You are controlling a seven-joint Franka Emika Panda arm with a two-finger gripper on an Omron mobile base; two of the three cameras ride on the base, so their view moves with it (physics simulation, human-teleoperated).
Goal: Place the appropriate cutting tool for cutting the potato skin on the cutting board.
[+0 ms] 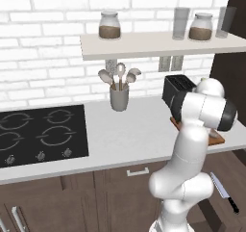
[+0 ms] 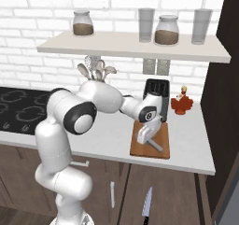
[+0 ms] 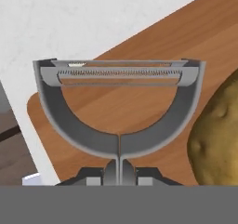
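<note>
The fingers (image 3: 120, 172) pinch the peeler (image 3: 118, 107) by its handle. It hangs over the cutting board (image 3: 139, 56), beside the potato (image 3: 218, 135).

The 2 base views look forward and down from behind the arm, left and right, sharing the counter (image 1: 129, 130), shelf (image 2: 135, 45) and toaster (image 2: 156, 95). The hand view looks steeply down, very close to the cutting board (image 3: 153, 46), along the peeler (image 3: 119, 107).
</note>
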